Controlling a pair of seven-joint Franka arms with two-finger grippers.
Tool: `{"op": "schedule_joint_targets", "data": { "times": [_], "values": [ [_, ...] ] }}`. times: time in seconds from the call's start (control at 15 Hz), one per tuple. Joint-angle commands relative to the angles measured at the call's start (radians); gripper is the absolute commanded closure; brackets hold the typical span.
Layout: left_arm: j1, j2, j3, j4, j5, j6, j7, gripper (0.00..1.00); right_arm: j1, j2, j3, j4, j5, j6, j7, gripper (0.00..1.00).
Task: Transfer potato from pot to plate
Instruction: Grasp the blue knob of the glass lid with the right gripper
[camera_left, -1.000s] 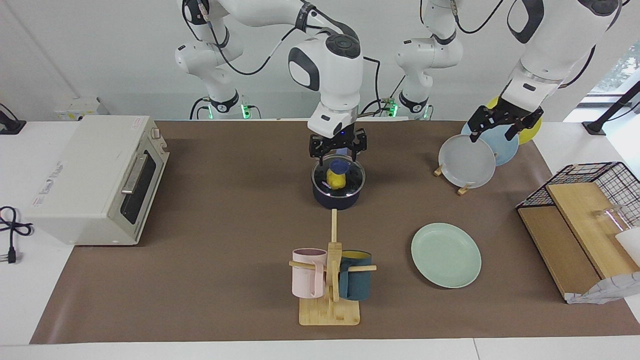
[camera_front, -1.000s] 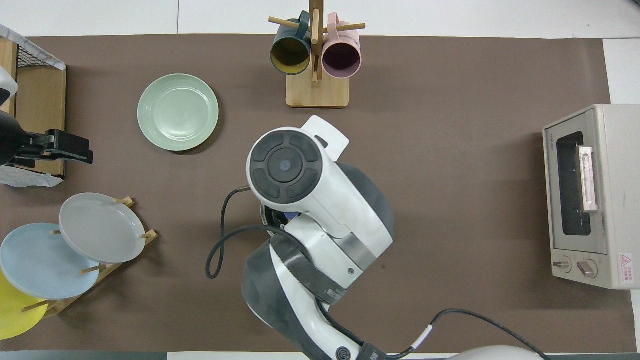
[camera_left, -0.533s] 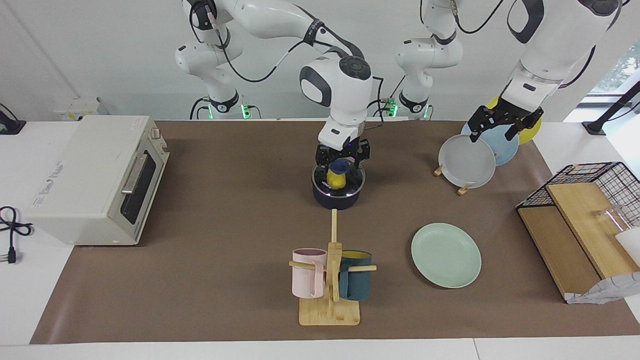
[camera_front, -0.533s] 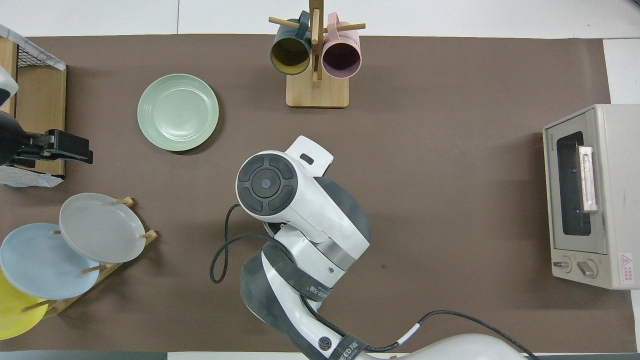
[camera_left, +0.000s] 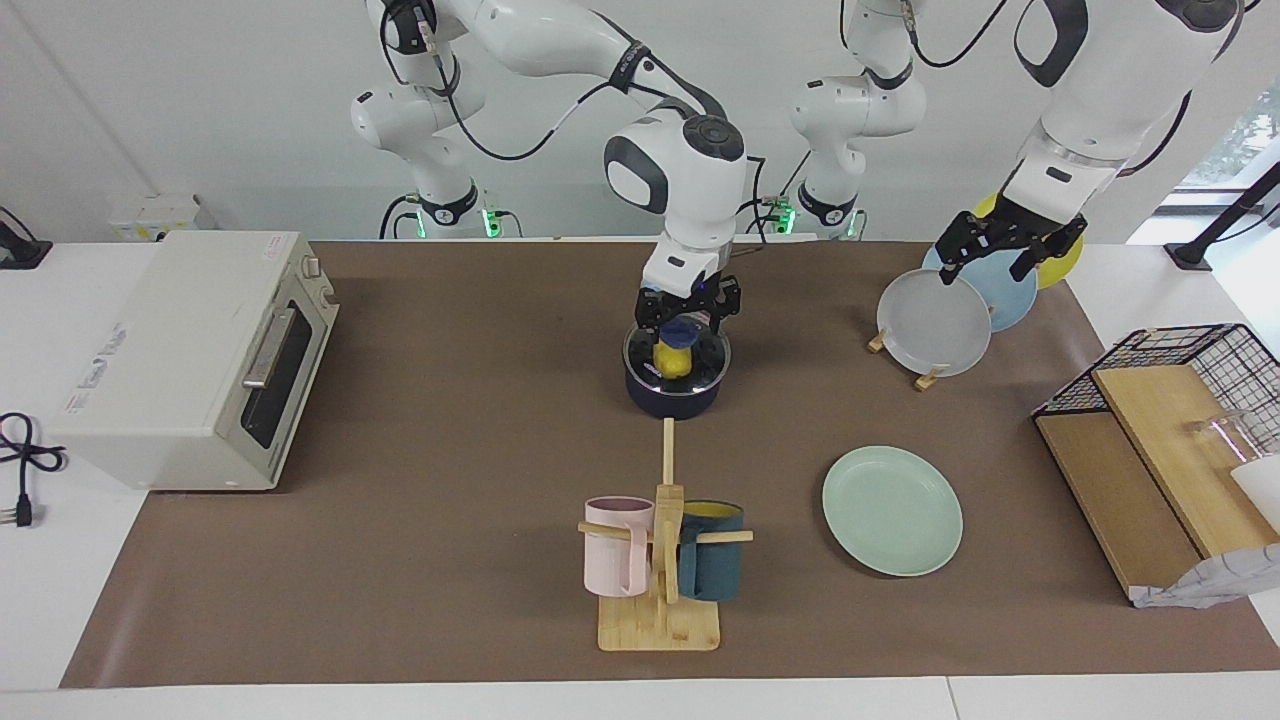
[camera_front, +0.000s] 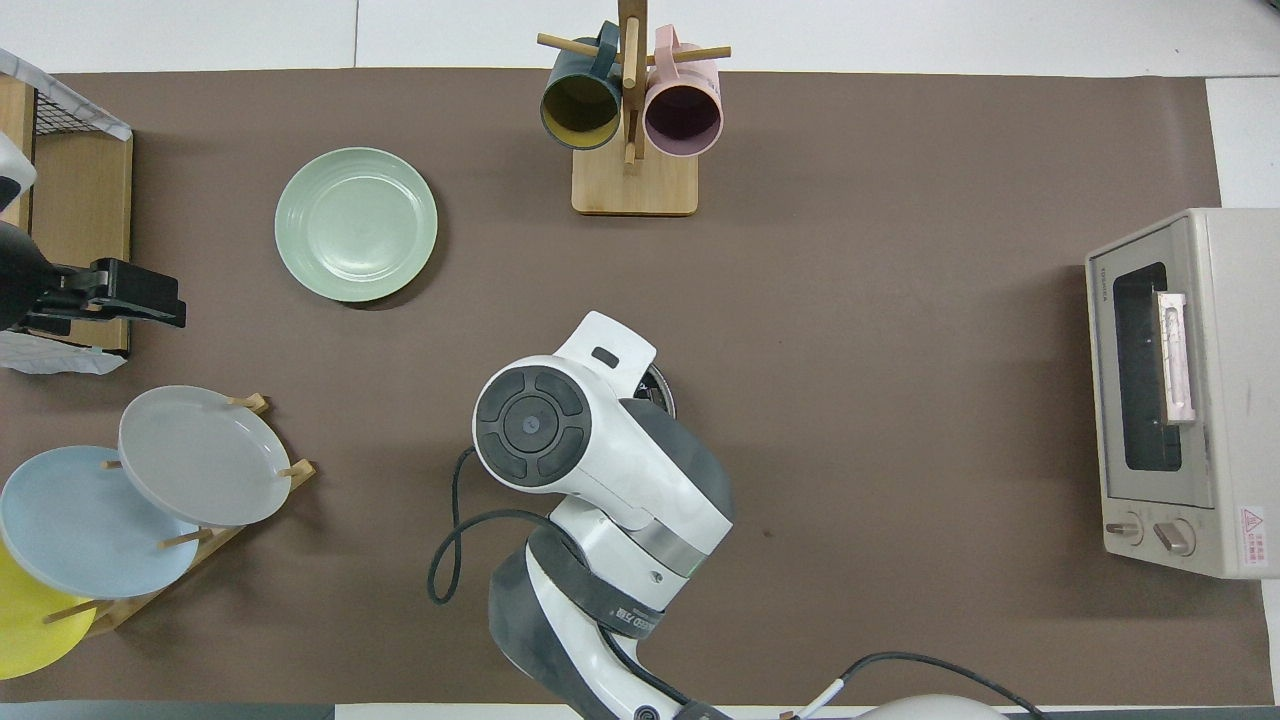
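The yellow potato (camera_left: 675, 359) sits in the dark navy pot (camera_left: 676, 397) at the middle of the table, with a blue part of the pot showing just above it. My right gripper (camera_left: 688, 318) hangs open over the pot, its fingers spread either side just above the potato. In the overhead view the right arm hides the potato and the gripper, and only a sliver of the pot's rim (camera_front: 661, 383) shows. The mint-green plate (camera_left: 892, 510) (camera_front: 356, 224) lies empty, farther from the robots, toward the left arm's end. My left gripper (camera_left: 1008, 252) waits open over the plate rack.
A plate rack (camera_left: 935, 325) holds grey, light blue and yellow plates. A wooden mug stand (camera_left: 660, 600) with a pink and a teal mug stands farther out than the pot. A toaster oven (camera_left: 200, 355) sits at the right arm's end, a wire basket (camera_left: 1190, 370) with boards at the left arm's end.
My right gripper has come down closer to the pot and the potato, and the arm has drawn back toward the robots. The left arm has not moved.
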Motion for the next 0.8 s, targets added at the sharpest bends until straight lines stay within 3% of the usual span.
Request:
{"op": "schedule_joint_targets", "data": {
  "times": [0.0,0.47,0.53,0.73],
  "values": [
    [0.011,-0.018,-0.008,-0.007,0.018,-0.014,0.007,0.00,-0.007,-0.036,0.003,-0.045,-0.021,0.024,-0.009,0.07],
    [0.011,-0.018,-0.008,-0.007,0.018,-0.014,0.007,0.00,-0.007,-0.033,0.003,-0.040,-0.021,0.023,-0.012,0.93],
    [0.011,-0.018,-0.008,-0.007,0.018,-0.014,0.007,0.00,-0.009,-0.033,0.003,-0.039,-0.021,0.021,-0.012,1.00],
    [0.011,-0.018,-0.008,-0.007,0.018,-0.014,0.007,0.00,-0.018,-0.042,0.003,0.001,-0.021,-0.035,-0.017,1.00]
  ]
}}
